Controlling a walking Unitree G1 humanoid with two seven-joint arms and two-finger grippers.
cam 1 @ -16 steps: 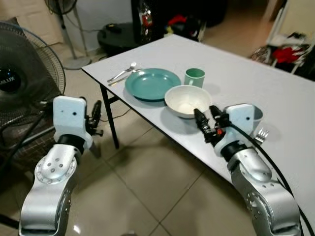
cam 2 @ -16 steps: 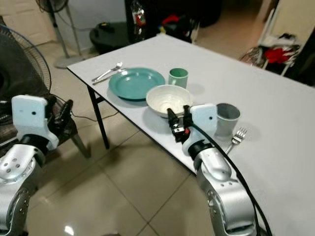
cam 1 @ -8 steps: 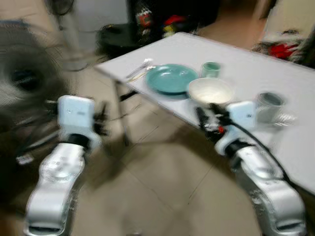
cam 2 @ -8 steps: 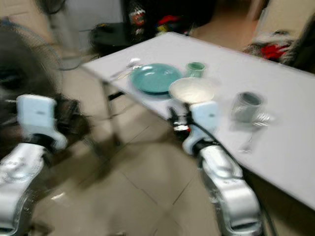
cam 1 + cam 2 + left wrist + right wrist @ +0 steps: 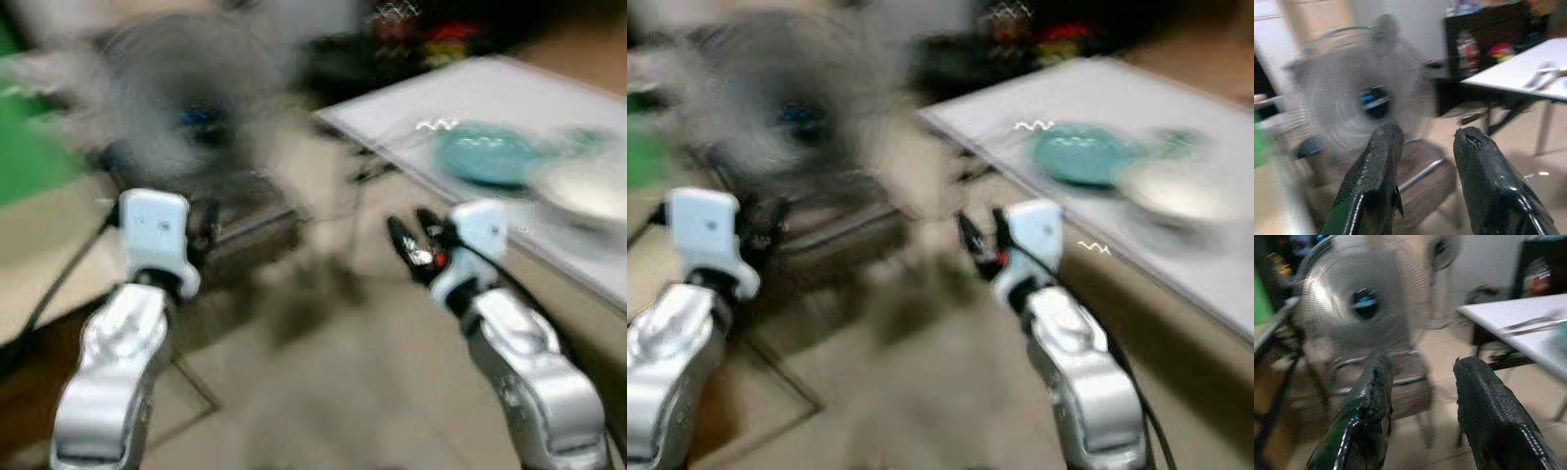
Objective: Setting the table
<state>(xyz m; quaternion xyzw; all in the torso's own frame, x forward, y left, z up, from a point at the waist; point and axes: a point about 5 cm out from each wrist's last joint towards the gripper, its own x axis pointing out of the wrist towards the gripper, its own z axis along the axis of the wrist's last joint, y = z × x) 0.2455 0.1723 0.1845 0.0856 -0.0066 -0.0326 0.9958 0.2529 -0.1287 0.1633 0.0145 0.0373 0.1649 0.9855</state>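
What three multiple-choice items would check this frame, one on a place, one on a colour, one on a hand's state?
1. Where does the teal plate lie?
A. on the white table
B. on the floor
C. on the fan's base

2. What colour is the bowl beside the plate?
A. red
B. black
C. white

3. How do the fingers of the right hand stand?
A. shut on a fork
B. open, with nothing between them
C. shut on the plate

Answers:
1 A, the plate sits near the table's corner in both eye views.
2 C, it shows as a pale white blur next to the plate.
3 B, the right wrist view shows the two black fingers apart with the fan and the floor seen between them.
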